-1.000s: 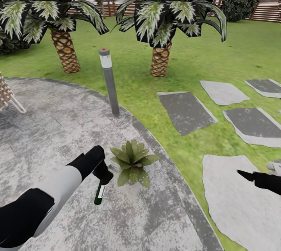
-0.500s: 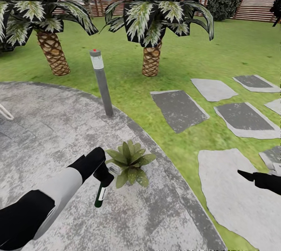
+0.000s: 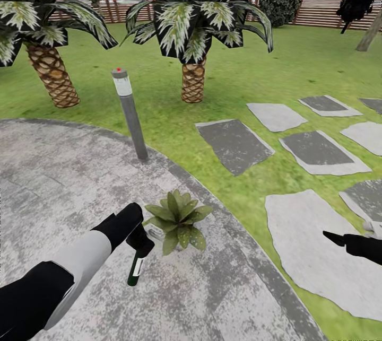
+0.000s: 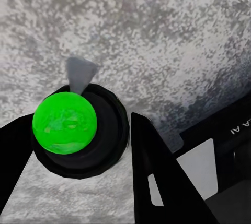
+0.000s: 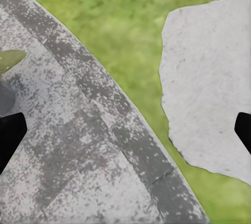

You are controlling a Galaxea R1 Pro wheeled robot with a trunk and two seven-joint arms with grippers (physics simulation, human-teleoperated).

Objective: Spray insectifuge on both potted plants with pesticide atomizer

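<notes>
**Atomizer held beside plant on patio**

The left gripper (image 3: 140, 240) is clamped on the atomizer (image 3: 136, 268), which hangs bottom-down over the patio (image 3: 63, 182). The bottle sits just beside the plant (image 3: 178, 220), whose leaves spread near the patio edge. In the left wrist view, the fingers (image 4: 157, 166) flank the atomizer's head. The right gripper (image 3: 339, 238) hovers over a stone (image 3: 307, 235), fingertips spread wide apart in the right wrist view. A bollard (image 3: 129, 113) stands at the lawn (image 3: 297, 65) border.

Potted plant (image 3: 178, 220) on patio (image 3: 63, 182) edge; atomizer (image 3: 136, 269) just beside at 8 o'clock; lamp post (image 3: 130, 114) at 11; stepping stones (image 3: 310, 243) at 3.
</notes>
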